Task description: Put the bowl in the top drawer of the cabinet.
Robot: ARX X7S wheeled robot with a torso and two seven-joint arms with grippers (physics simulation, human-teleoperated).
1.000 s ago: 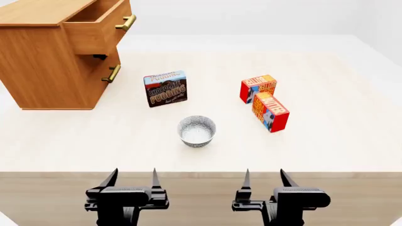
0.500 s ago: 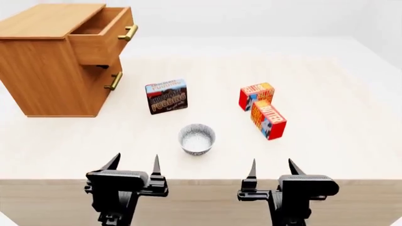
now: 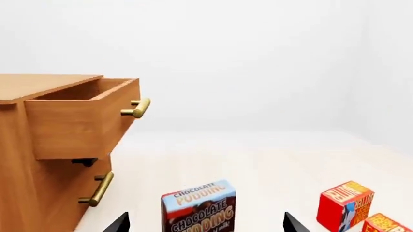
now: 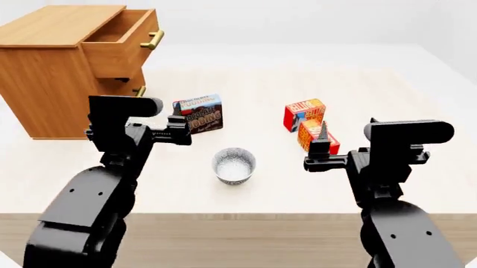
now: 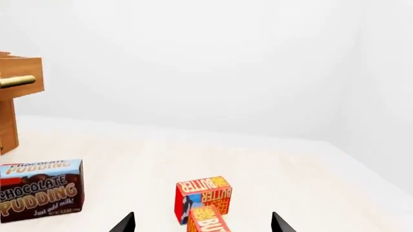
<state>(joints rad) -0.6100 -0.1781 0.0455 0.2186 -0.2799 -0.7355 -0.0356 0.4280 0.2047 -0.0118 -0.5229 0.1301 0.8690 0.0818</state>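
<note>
Bowl: white, grey-blue speckled, upright on the pale table, near centre, empty, untouched. Chocolate pudding box stands at its 11 o'clock; two red butter boxes, touching each other, at its 2 o'clock. Cabinet: light-brown wood, at the bowl's 10 o'clock, well apart. Top drawer: pulled out, brass handle on its front; lower drawer pushed in. Left gripper: raised at the bowl's 9 o'clock, prongs spread, holding nothing. Right gripper: raised at 3 o'clock, prongs likewise spread, holding nothing.
</note>
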